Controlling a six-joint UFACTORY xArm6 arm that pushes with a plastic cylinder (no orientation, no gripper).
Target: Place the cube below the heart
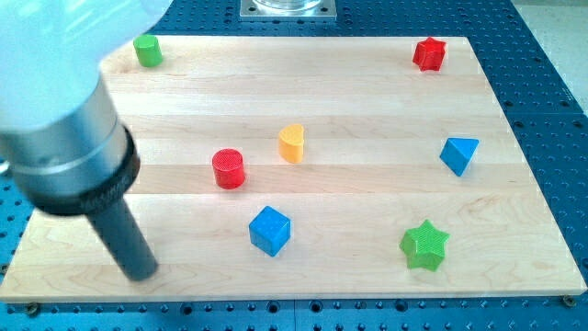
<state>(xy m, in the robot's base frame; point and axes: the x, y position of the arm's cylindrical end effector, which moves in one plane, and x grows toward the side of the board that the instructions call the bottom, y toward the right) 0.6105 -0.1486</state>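
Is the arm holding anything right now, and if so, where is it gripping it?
Nothing is held. My tip rests on the board near the view's bottom left, touching no block.

Arm enters from the view's upper left corner, large and out of focus. Pale housing at the top, then a broad grey metal cylinder with a black collar beneath it. From the collar a straight dark rod (122, 234) slants down toward the view's right. My tip (141, 273) sits low on the view's left side, near the bottom edge, touching no block.
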